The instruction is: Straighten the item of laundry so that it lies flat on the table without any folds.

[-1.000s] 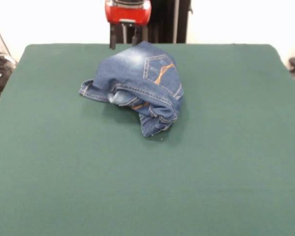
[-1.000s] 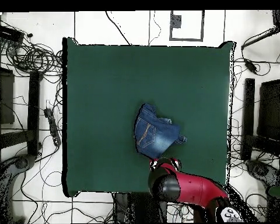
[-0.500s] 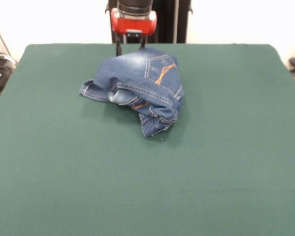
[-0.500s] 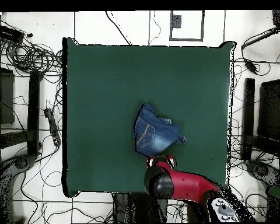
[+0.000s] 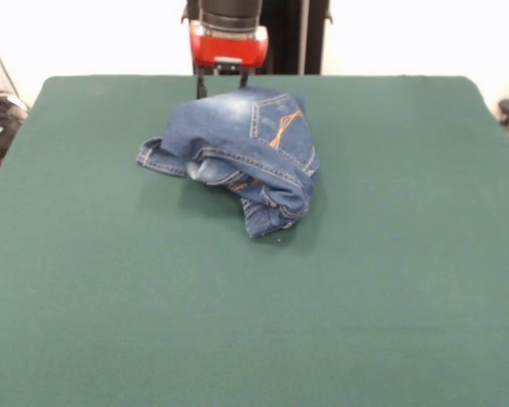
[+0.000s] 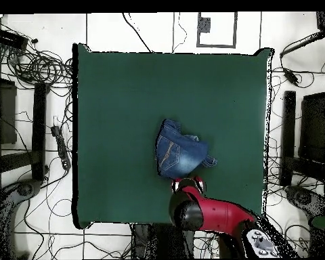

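Jeans (image 5: 240,153) sit bunched in a heap on the desk (image 5: 254,322), toward the edge on my base side, roughly mid-width, bare felt all round. Overhead view agrees: bundle (image 6: 182,156) closer to my side of the desk (image 6: 124,95) than to the opposite edge.

Status: basically nothing flattened yet. Fabric is doubled over itself, several layers deep. Back pocket w/ orange stitching faces up on top, a hem/cuff sticks out to one side, another rolled part hangs toward the camera in front view. Legs not separable from here, waistband not clearly visible.

My claw (image 5: 220,85) is right behind the pile at its back edge, two dark fingertips down at about fabric height. Tips stand apart w/ a gap between, so claw looks open; can't confirm it has any cloth pinched. Overhead view has my arm (image 6: 206,215) covering the claw, no help there.

Left to do, imo: get hold of an edge, pull the bundle open, spread both legs, smooth remaining folds. So early stage; whole unfolding job is ahead.
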Available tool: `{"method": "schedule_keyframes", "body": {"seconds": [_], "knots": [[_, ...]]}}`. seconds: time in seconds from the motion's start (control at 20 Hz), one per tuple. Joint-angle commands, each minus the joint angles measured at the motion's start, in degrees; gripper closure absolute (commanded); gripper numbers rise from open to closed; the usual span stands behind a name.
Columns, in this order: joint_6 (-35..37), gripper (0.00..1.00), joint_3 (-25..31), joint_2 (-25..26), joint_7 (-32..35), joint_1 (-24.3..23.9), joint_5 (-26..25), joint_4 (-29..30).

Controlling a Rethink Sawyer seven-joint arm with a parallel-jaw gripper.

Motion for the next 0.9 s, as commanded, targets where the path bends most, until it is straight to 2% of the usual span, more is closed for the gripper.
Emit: {"method": "schedule_keyframes", "body": {"seconds": [0.05,0.3,0.45,0.6,0.65,0.8,0.9], "knots": [[1.88,0.0,8.83,-8.36,10.59,-2.96,2.79,-0.53],[-1.62,0.0,11.25,-10.83,13.43,-2.5,4.12,0.65],[-3.12,0.0,15.06,-10.84,14.76,-3.63,4.79,0.88],[-5.28,0.0,17.92,-6.55,15.14,-4.44,4.92,-0.3],[-6.91,0.0,18.69,-3.58,15.02,-4.62,4.45,-1.17],[-12.7,0.0,18.77,3.71,15.86,-3.89,3.97,-3.16],[-14.53,0.0,18.6,5.68,16.32,-3.51,4.21,-3.54]]}}
